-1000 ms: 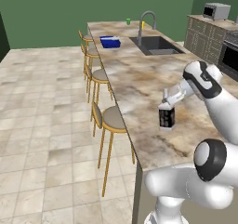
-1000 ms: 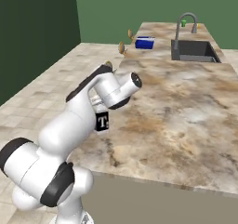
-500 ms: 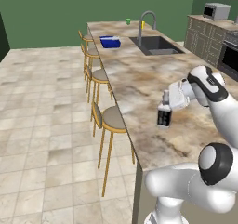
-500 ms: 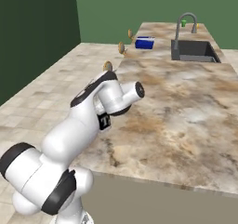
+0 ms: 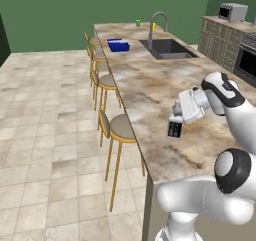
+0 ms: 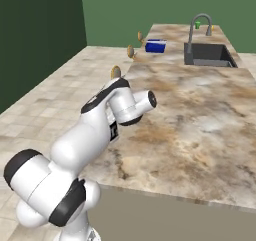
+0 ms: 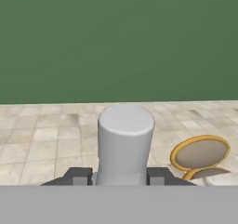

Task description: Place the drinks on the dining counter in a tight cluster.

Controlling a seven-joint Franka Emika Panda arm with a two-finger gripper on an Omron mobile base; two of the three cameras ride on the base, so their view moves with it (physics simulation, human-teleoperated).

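Observation:
The small dark white-labelled bottle [image 5: 174, 129] hangs upright in my gripper [image 5: 177, 118], which is shut on its neck. It is low over the dining counter [image 5: 145, 85], close to the stool-side edge; I cannot tell whether it touches the stone. From the right base view my arm covers most of the bottle [image 6: 113, 131], low over the same counter [image 6: 200, 110]. The bottle's grey-white cap [image 7: 125, 141] stands between the dark fingertips [image 7: 158, 175] of my gripper [image 7: 119, 176]. The amber-yellow bottle and the blue-capped water bottle are out of view.
A sink [image 5: 167, 48] with a curved faucet [image 5: 157, 22] is set into the far counter. A blue box [image 5: 118, 45] and a small green cup [image 5: 138, 23] sit beyond. Round stools [image 5: 120, 127] line the left edge. Cabinets with a microwave [image 5: 232, 11] stand at right.
My arm has carried the bottle a little lower and leftward, toward the counter's stool-side edge. The grip has stayed shut.

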